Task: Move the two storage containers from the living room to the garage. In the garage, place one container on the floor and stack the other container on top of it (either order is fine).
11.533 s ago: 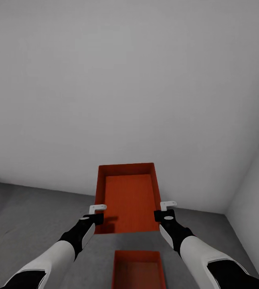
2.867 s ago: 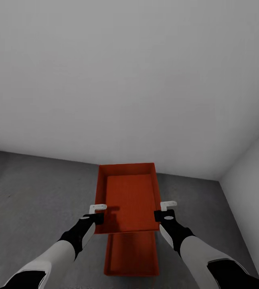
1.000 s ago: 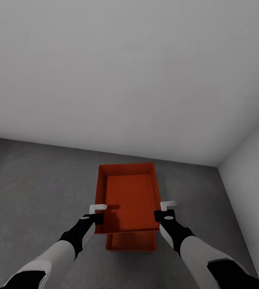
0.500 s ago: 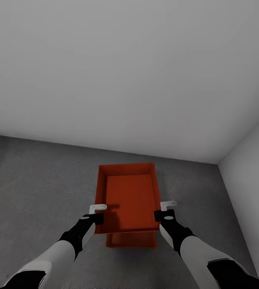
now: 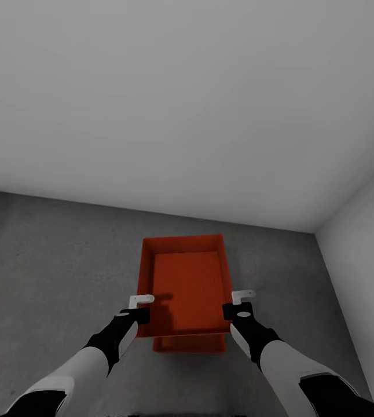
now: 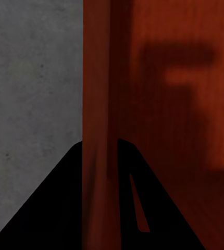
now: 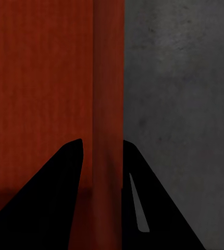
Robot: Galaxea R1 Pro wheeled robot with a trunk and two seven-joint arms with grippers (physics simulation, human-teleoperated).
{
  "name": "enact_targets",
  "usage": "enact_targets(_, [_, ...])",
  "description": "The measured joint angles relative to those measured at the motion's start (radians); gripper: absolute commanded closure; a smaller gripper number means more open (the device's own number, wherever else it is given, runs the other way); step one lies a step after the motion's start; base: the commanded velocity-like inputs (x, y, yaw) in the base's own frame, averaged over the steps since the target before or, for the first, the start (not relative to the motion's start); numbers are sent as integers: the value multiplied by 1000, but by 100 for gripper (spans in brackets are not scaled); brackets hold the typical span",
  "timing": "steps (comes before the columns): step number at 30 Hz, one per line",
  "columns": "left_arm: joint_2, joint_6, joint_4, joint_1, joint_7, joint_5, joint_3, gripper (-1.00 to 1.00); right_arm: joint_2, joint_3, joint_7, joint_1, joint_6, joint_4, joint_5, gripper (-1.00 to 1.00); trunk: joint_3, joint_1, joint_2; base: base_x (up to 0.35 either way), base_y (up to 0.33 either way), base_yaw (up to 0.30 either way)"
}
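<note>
We're in the garage, holding one box [image 5: 186,284] out in front, level, between both arms. The left gripper [image 5: 140,307] is clamped over the box's left wall and the right gripper [image 5: 238,303] over its right wall; in each wrist view we see that wall running straight down between two dark fingers [image 6: 54,208], one inside, one outside. Gripping opposite long walls keeps the box flat and square, which we'd judge is what a clean stack needs.

Below it sits the second box [image 5: 188,344] on the concrete floor [image 5: 54,272], near the corner where the back wall [image 5: 187,104] meets the side wall [image 5: 366,249]. We're lined up almost directly over it, so lowering looks like the step ahead.

What we can't read: the lower box shows as a thin strip of its near edge, the rest covered by the held one. So how well the far ends line up, and how much gap remains between the two, we can't tell.
</note>
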Motion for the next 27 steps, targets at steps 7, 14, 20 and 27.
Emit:
enact_targets(7, [0,0,0,0,0,0,0,100,0,0,0,0,0,0,0,100,-11,0,0,0,0,0])
enact_targets(14, [0,0,0,0,0,0,0,100,0,0,0,0,0,0,0,100,-22,0,0,0,0,0])
enact_targets(20, [0,0,0,0,0,0,0,100,0,0,0,0,0,0,0,100,-32,0,0,0,0,0])
enact_targets(27, [0,1,-1,0,0,0,0,100,0,0,0,0,0,0,0,100,-42,0,0,0,0,0])
